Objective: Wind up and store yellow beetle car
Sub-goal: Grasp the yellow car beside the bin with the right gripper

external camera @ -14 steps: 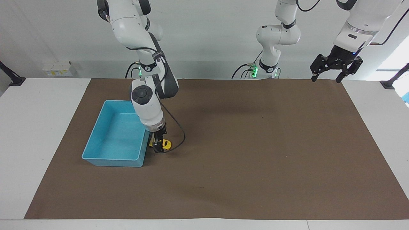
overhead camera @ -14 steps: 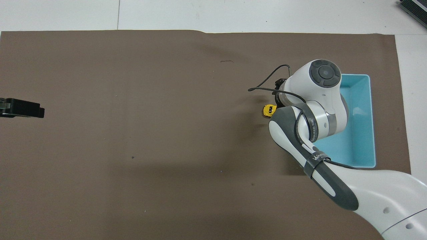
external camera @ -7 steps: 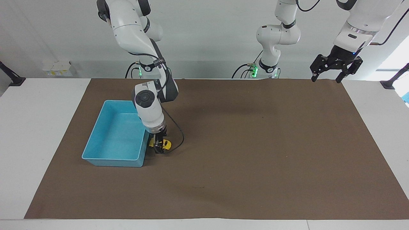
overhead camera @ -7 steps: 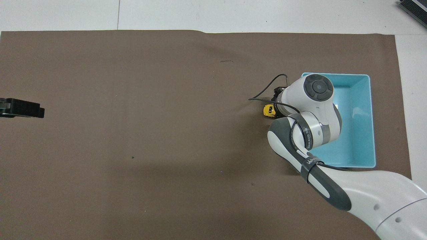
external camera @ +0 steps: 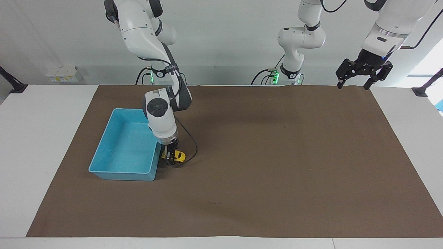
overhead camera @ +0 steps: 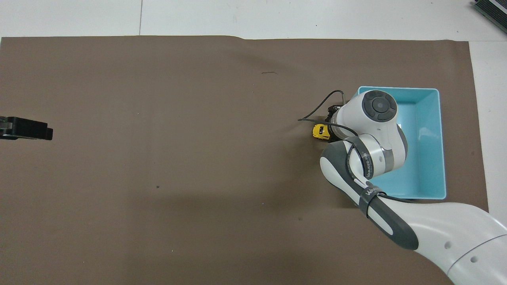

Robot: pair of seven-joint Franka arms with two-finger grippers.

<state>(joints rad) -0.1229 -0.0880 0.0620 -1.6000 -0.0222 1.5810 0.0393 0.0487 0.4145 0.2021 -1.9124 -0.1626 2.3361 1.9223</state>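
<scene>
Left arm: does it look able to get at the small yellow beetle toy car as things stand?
Probably not cleanly. The left gripper hangs open over the middle of the mat's edge at its own end, while the right gripper is down at the yellow toy car beside the blue plastic bin, crowding access from above.

Work area: white tabletop [external camera: 41, 138] against a plain wall.
A brown mat [external camera: 277, 166] covers most of the tabletop, leaving white margins. The pale grey wall [external camera: 225, 41] carries a white socket box [external camera: 64, 74]. Bright daylight enters at one end.
</scene>
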